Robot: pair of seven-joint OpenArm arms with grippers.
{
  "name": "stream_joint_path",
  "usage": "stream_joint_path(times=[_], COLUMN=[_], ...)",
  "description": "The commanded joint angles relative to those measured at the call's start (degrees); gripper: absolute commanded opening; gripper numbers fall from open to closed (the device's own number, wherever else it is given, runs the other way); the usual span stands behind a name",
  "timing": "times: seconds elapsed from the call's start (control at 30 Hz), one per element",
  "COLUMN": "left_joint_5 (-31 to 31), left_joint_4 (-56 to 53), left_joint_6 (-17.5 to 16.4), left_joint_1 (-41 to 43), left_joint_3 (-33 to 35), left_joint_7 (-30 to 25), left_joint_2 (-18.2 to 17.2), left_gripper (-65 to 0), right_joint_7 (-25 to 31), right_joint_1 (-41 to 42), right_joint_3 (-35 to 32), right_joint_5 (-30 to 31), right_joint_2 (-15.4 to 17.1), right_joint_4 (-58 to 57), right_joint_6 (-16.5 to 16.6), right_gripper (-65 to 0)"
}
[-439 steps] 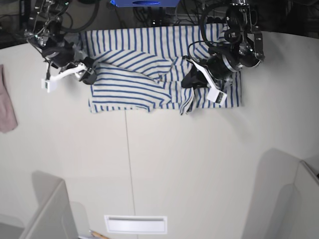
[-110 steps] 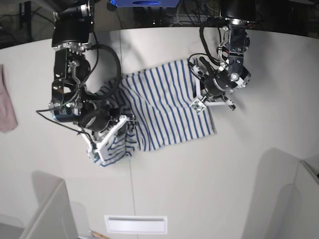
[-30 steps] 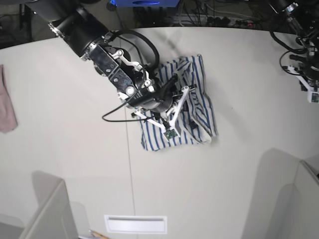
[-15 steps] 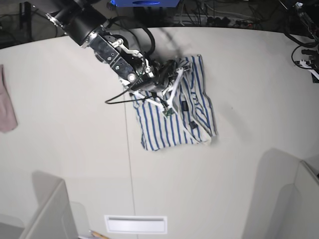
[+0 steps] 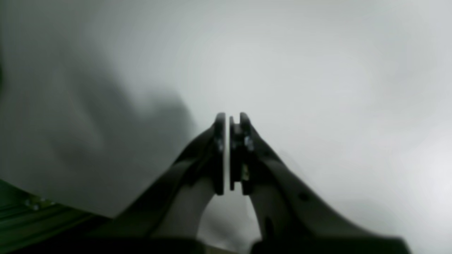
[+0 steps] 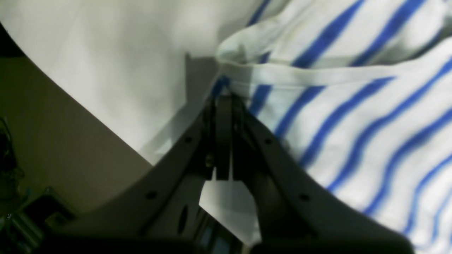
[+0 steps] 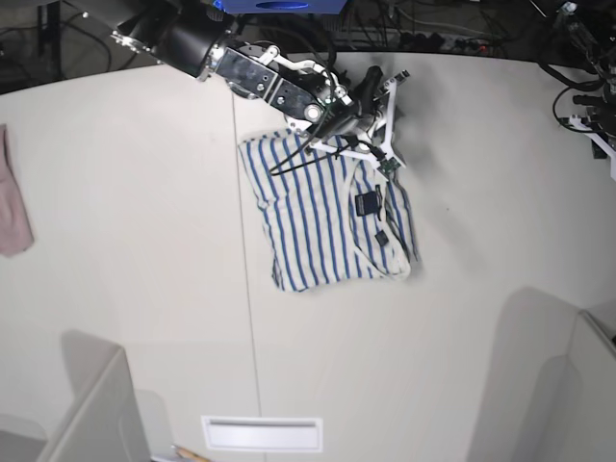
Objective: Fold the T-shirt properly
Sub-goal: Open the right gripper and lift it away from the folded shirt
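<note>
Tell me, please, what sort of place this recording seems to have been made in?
Probably a robotics lab or test bench: a plain white table with a striped T-shirt laid on it, a robot arm reaching over it, and tangled cables behind the table's far edge.

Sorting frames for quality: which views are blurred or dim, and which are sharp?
Left wrist: dim, grey, soft, only the shut left pincer readable. Right wrist: blue-striped white fabric T-shirt slightly blurred, the dark right pincer shadowing the table. Base: evenly lit, sharpest.
</note>
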Motion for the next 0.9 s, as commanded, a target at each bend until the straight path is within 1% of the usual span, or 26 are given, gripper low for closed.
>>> stream_joint_path(times=[0.0, 0.03, 0.07, 0.2, 0.27, 0.33, 0.4, 0.43, 0.47, 0.5, 0.57, 0.67, 0.7, 0.87], left_joint_5=[-3.0, -5.1, -7.6, -20.5, -26.0, -31.5, -36.0, -37.8, -39.1, -39.6, -39.7, -39.9, -39.9, -39.7], left_joint_4=[1.6, 2.1, 2.7, 2.3, 2.0, 1.9, 2.0, 1.6, 1.4, 1.0, 0.4, -1.6, -2.2, -8.6], left_joint_6=[-0.1, -0.1, -0.1, -0.1, -0.1, -0.1, -0.1, -0.1, -0.1, -0.1, -0.1, -0.1, -0.1, -0.1], left_joint_1=[0.0, 0.8, 1.6, 0.8, -0.4, -1.1, -1.2, -1.2, -1.2, -1.2, -2.1, -3.6, -4.5, -8.1], left_joint_3=[1.5, 2.9, 4.2, 7.5, 7.9, 7.5, 7.8, 8.3, 9.2, 10.4, 13.7, 16.7, 17.2, 17.7], left_joint_7=[-1.0, -0.6, 0.8, 8.4, 11.5, 13.5, 14.2, 14.7, 14.8, 14.8, 14.7, 14.7, 14.6, 14.6], left_joint_2=[-0.6, -0.3, 0.2, 0.5, 0.9, 3.1, 5.1, 6.2, 7.2, 8.1, 9.7, 12.8, 13.4, 15.0], left_gripper=[-65.0, -65.0, -65.0, -65.0, -45.4, -24.2, -7.7, -1.5, 0.0, 0.0, 0.0, 0.0, 0.0, 0.0], right_joint_7=[0.7, 0.7, 0.7, 0.7, 0.7, 0.7, 1.2, 1.3, 1.3, 1.3, 1.3, 1.3, 1.3, 2.2], right_joint_1=[0.5, -0.1, -1.1, -6.9, -9.0, -11.2, -13.7, -14.8, -15.6, -16.3, -17.4, -18.5, -18.9, -20.6], right_joint_3=[0.5, 1.1, 3.2, 15.9, 21.7, 26.2, 29.0, 30.1, 30.8, 31.2, 31.5, 31.6, 31.6, 31.6], right_joint_5=[0.5, 0.4, 0.4, 0.4, 0.4, 0.5, 0.6, 0.6, 0.6, 0.6, 0.5, 0.3, 0.3, 0.3], right_joint_2=[0.7, 1.9, 2.8, 4.2, 4.3, 5.2, 6.0, 6.0, 6.1, 6.1, 6.2, 6.8, 7.4, 8.0], right_joint_4=[3.7, 6.5, 9.0, 16.7, 17.6, 17.6, 17.6, 17.6, 17.6, 17.6, 17.7, 17.7, 17.7, 17.7], right_joint_6=[0.1, 0.1, 0.1, 0.1, 0.1, 0.1, 0.1, 0.1, 0.1, 0.1, 0.1, 0.1, 0.1, 0.1], right_gripper=[-65.0, -65.0, -65.0, -65.0, -65.0, -65.0, -65.0, -65.0, -65.0, -65.0, -65.0, -65.0, -65.0, -65.0])
